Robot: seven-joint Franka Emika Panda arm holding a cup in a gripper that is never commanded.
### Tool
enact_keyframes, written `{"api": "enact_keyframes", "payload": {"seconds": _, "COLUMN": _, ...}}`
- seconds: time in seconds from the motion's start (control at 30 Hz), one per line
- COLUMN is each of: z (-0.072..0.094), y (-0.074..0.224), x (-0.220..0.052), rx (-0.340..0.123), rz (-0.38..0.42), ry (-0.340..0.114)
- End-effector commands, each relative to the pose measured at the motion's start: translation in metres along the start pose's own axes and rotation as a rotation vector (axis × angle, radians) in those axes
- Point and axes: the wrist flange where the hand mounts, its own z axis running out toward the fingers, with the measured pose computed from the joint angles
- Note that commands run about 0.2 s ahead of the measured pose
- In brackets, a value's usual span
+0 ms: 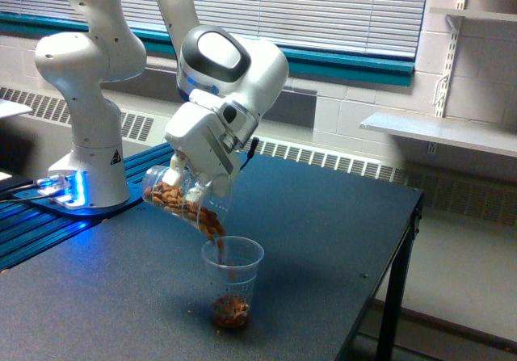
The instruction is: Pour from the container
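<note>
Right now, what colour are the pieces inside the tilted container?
Brown pieces, seen in the exterior view.

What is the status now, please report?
Gripper shut on the container, tilted mouth-down. Brown pieces falling into the cup, small pile at its bottom. Nothing in the way.

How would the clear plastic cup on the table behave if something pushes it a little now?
The clear plastic cup probably tips or slides easily: it looks thin-walled, narrows toward its base, and holds only a small layer of brown pieces at the bottom. It is likely light for its size. The tilted container in the gripper hangs close above its rim, so a small nudge might knock it.
</note>
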Motion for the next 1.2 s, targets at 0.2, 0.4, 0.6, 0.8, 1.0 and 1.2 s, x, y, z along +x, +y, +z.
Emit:
{"api": "enact_keyframes", "payload": {"seconds": 0.2, "z": 0.0, "y": -0.0012, "x": 0.0067, "rx": -0.014, "rz": -0.015, "ry": -0.007}}
{"api": "enact_keyframes", "payload": {"seconds": 0.4, "z": 0.0016, "y": -0.0014, "x": 0.0078, "rx": -0.025, "rz": -0.023, "ry": -0.014}}
{"api": "enact_keyframes", "payload": {"seconds": 0.6, "z": 0.0041, "y": -0.0011, "x": 0.0085, "rx": -0.036, "rz": -0.036, "ry": -0.02}}
{"api": "enact_keyframes", "payload": {"seconds": 0.8, "z": 0.0059, "y": -0.0013, "x": 0.0077, "rx": -0.047, "rz": -0.048, "ry": -0.029}}
{"api": "enact_keyframes", "payload": {"seconds": 1.0, "z": 0.0075, "y": -0.0015, "x": 0.0073, "rx": -0.056, "rz": -0.067, "ry": -0.031}}
{"api": "enact_keyframes", "payload": {"seconds": 1.2, "z": 0.0082, "y": -0.0017, "x": 0.0062, "rx": -0.063, "rz": -0.086, "ry": -0.038}}
